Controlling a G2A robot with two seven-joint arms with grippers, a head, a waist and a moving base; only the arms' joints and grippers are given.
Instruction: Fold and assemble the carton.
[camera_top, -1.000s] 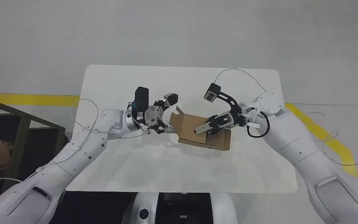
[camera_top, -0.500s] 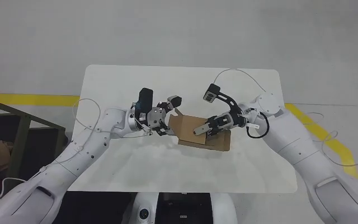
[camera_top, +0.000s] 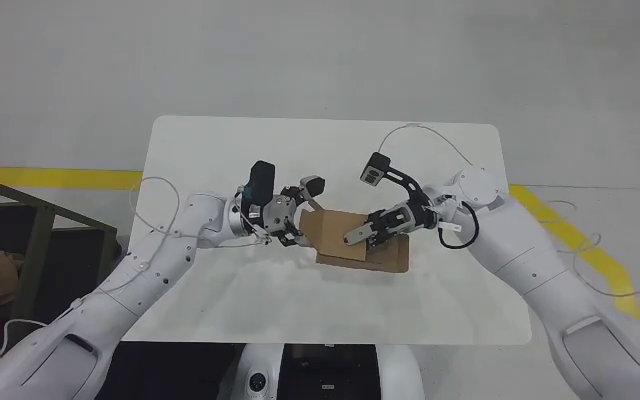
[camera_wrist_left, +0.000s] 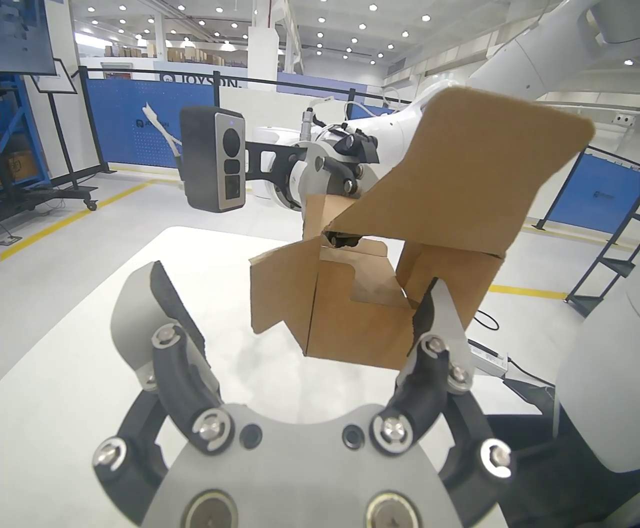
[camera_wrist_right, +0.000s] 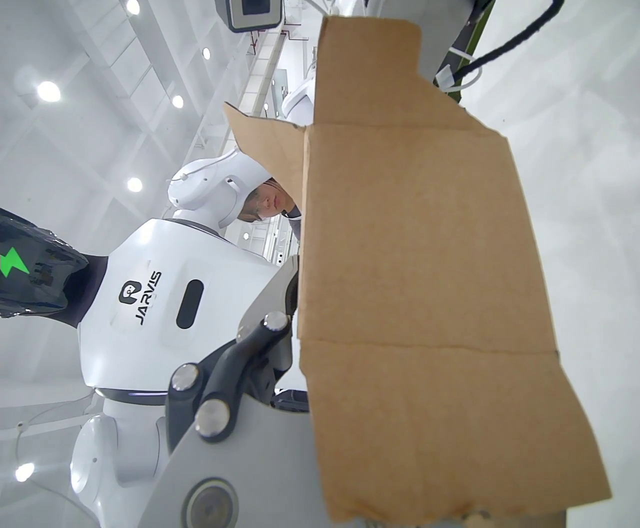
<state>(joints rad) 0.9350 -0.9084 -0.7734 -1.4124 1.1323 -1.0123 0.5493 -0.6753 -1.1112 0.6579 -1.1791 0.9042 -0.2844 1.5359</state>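
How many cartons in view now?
1: the carton held above the table, right end effector shut on a panel, left end effector open at its flapped end. None seems hidden.

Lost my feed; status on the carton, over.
Left gripper open, at carton's open end. Right gripper clamped on carton panel. End flaps unfolded. Nothing blocking.

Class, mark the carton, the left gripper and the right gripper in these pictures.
carton (camera_wrist_left: 350, 325), left wrist view, on its near side wall.
left gripper (camera_wrist_left: 299, 278), left wrist view, midway between its open fingertips.
right gripper (camera_top: 352, 236), top view, between its fingertips on the carton.
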